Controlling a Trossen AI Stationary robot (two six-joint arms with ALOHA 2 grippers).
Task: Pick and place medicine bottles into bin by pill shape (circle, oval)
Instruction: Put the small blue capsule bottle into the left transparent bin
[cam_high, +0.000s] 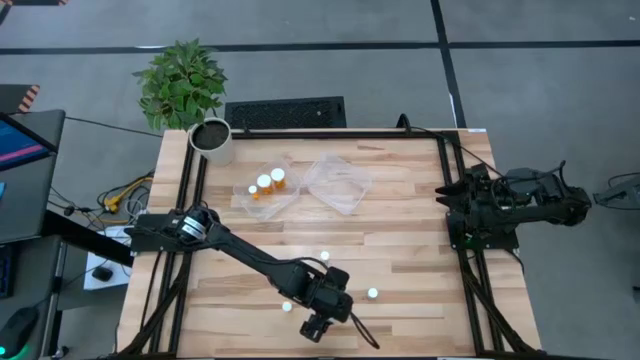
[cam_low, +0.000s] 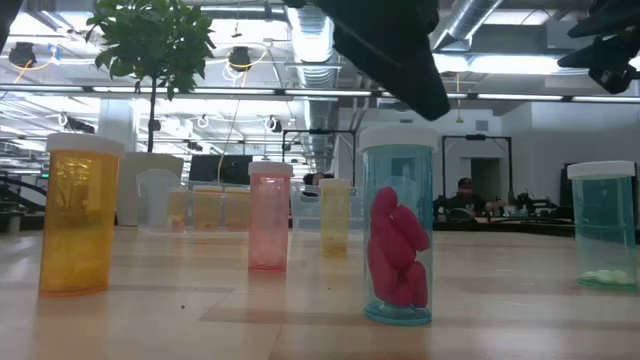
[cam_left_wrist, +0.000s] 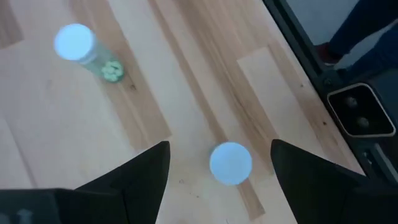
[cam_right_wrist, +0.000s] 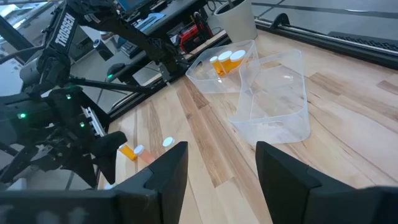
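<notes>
Bottles (cam_high: 265, 183) lie in one tray (cam_high: 250, 199); neighbouring tray (cam_high: 338, 182) holds nothing.

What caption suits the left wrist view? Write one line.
Open left gripper poised above a white-capped bottle; another bottle stands apart on the table.

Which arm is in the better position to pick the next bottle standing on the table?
Left. The left claw hangs open directly above a white-capped bottle. The right claw is also open but waits at the table's right edge, far from loose bottles.
</notes>
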